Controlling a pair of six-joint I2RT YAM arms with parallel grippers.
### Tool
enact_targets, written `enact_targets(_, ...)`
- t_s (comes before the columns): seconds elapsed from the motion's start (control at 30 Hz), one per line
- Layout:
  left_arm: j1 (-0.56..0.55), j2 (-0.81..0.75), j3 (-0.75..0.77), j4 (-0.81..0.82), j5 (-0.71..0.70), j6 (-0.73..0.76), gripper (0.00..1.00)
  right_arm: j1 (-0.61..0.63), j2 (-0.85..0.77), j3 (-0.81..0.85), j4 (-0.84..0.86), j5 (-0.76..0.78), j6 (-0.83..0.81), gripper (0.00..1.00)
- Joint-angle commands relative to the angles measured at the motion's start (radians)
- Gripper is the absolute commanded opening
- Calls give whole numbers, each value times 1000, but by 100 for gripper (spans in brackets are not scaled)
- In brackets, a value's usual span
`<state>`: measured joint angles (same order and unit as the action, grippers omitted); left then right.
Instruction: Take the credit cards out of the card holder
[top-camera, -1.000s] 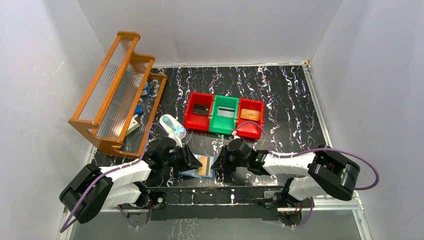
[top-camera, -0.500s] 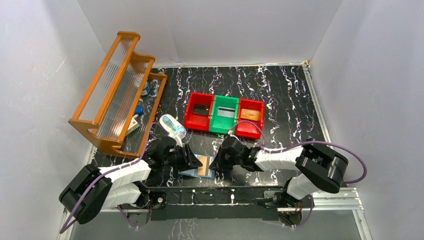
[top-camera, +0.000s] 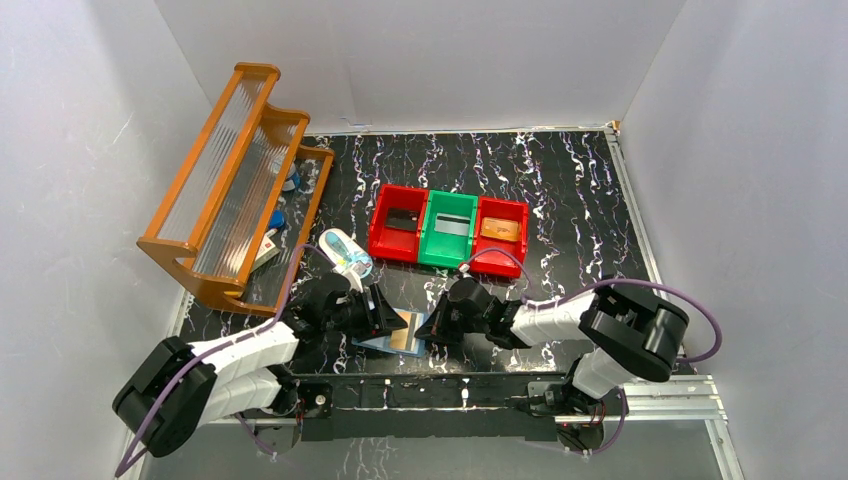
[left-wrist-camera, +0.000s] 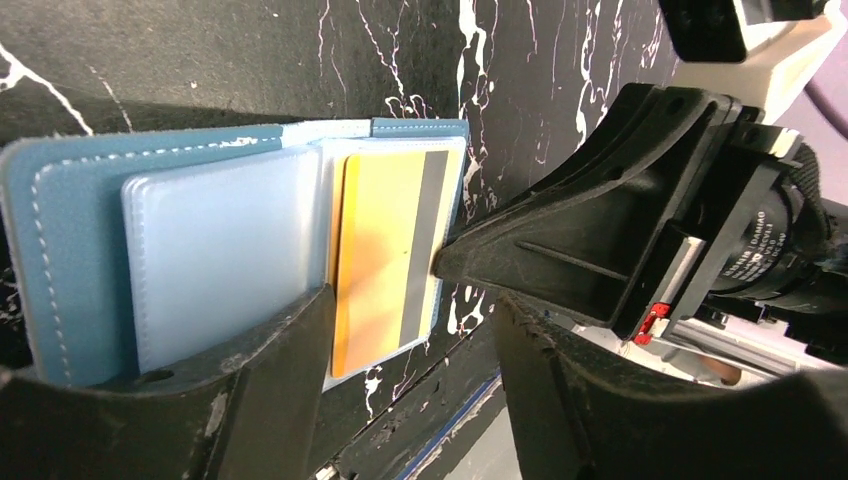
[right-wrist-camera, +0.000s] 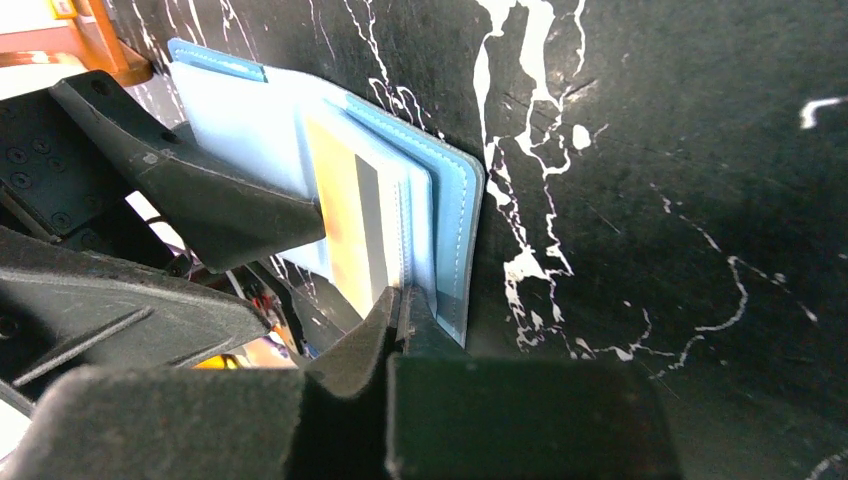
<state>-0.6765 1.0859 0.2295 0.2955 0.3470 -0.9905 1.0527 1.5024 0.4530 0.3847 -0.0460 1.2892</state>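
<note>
A blue card holder (left-wrist-camera: 70, 250) lies open and flat on the black marbled table (top-camera: 560, 200), at its near edge between the two arms, with a tan-orange card (left-wrist-camera: 380, 250) showing its dark stripe in the right-hand pocket. The right gripper (top-camera: 428, 330) has its jaws together at the card's right edge and, in its own wrist view, appears to be right at that edge, by the border of the clear sleeve; whether any card or a bit of sleeve is caught between the jaws cannot be told. The left gripper (top-camera: 383, 320) sits at the holder's left side with jaws apart, one finger (left-wrist-camera: 270, 400) over the near edge of the empty clear pocket, and the views do not settle whether it bears down on the leather. The step in hand looks like pushing this card out to the left. Done well, the push would run straight toward the pocket's mouth and low to the table, so that the card slides rather than bends. The holder needs pinning from the left first, or it is likely to drag along with the card. Any later pinch should take the card alone, since a caught sleeve would lift the whole holder. Farther back stands a row of red and green bins (top-camera: 445, 260), well apart from the holder.
</note>
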Motion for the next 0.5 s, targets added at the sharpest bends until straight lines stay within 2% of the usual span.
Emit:
enact_targets(0.0,-5,-39,-8,-163,-109,32,61,11,82,-52,-80,18,0,0)
enact_targets(0.33,-5,-74,2,-286,-168,63,63,7,144,-94,29,-14,30,0)
enact_targets(0.47,-4,-131,3,-323,-190,67,67,0,164,-146,95,-35,49,0)
